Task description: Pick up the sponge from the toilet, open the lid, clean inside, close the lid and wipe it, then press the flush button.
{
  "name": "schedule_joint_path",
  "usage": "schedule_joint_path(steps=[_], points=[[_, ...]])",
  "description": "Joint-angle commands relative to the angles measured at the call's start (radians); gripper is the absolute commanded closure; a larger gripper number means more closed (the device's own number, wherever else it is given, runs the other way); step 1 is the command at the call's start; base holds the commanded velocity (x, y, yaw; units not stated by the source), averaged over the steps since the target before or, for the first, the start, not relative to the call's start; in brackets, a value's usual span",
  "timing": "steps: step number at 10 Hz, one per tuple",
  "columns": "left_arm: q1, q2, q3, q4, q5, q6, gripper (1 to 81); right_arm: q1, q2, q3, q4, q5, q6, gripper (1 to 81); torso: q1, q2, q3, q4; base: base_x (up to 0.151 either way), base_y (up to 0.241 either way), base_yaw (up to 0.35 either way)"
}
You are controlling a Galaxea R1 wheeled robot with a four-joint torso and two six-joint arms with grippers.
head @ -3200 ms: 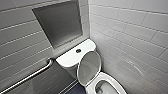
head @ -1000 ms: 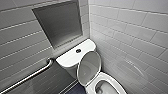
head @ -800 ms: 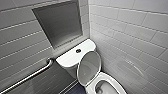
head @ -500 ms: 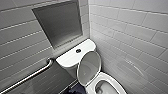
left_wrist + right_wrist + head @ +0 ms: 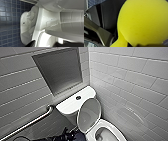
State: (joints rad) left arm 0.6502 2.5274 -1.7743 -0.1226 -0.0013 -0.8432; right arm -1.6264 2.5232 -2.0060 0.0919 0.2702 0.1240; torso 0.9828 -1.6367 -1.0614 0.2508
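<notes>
Head view is showing the toilet (image 5: 72, 105) sitting in a corner of white-tiled walls. Its lid (image 5: 88, 114) is standing raised and leaning back against the tank, and the bowl (image 5: 112, 126) is lying open below it. A round flush button (image 5: 78, 97) is sitting in the flat tank top, and a grey recessed niche (image 5: 58, 70) is lying in the wall above. A metal grab bar (image 5: 30, 124) is running along the wall beside the tank. The dark left arm (image 5: 65, 135) is reaching in at the lower edge, near the foot of the raised lid; whether its grasp is open or closed cannot be told. Left wrist view is looking along the glossy side of the toilet, with dark blue mosaic tiles (image 5: 8, 18) lying behind it. Right wrist view is showing the sponge (image 5: 142, 22), bright yellow-green, sitting close before the camera. The right fingers (image 5: 149, 45) are gripping it and holding it clear of the blue tiles behind.
</notes>
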Motion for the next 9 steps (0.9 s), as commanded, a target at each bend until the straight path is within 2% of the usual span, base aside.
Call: schedule_joint_path(steps=[1, 9], points=[[-0.138, -0.028, 0.018, -0.009, 0.023, -0.027, 1.0, -0.024, -0.010, 0.021, -0.018, -0.074, 0.000, 81.1, 0.000, 0.000, 0.000, 0.000, 0.000, 0.000, 0.000], [-0.169, 0.076, 0.007, 0.004, 0.035, -0.024, 1.0, -0.022, -0.005, 0.010, -0.017, -0.074, 0.000, 81.1, 0.000, 0.000, 0.000, 0.000, 0.000, 0.000, 0.000]])
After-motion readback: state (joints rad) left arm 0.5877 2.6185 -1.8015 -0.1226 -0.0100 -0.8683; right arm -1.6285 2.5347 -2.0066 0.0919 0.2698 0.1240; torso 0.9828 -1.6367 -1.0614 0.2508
